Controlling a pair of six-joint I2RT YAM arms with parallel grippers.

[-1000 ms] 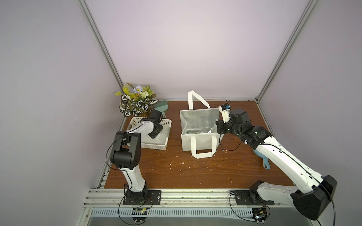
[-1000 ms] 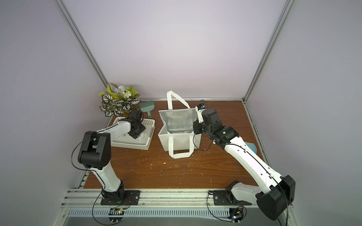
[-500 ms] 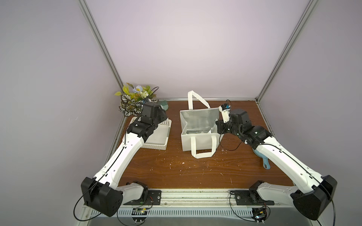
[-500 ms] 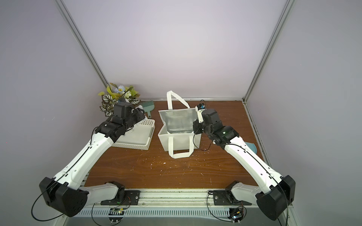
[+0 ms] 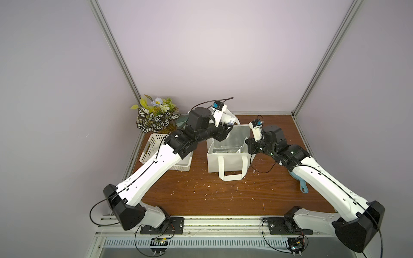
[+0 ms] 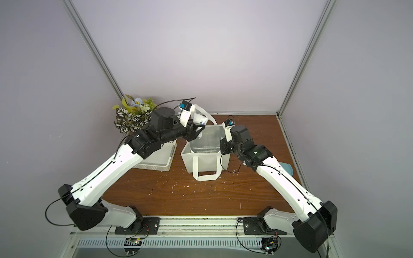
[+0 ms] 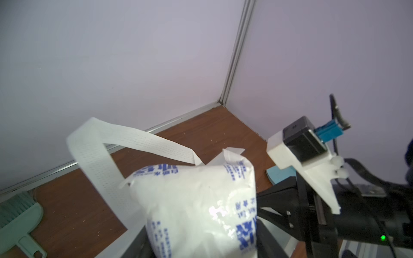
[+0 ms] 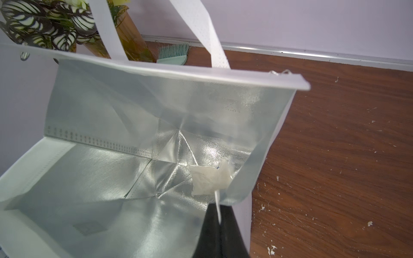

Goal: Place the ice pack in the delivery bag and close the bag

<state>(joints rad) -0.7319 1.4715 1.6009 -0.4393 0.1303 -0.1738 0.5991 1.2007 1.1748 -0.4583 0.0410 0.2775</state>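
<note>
The ice pack, a whitish pouch with blue print, fills the left wrist view. My left gripper is shut on it, high over the back left corner of the delivery bag. The white bag stands open and shows its silver lining. One handle loops up behind the pack. My right gripper is shut on the top edge of the bag's right wall. A crumpled white scrap lies inside the bag.
A white perforated basket sits left of the bag, partly under my left arm. A potted plant and a green brush stand at the back left. A blue dustpan lies under my right arm. Crumbs dot the wooden table.
My left arm has lifted out of the basket with the ice pack and swung right to the bag's back left corner. The right arm and the bag have stayed put.
</note>
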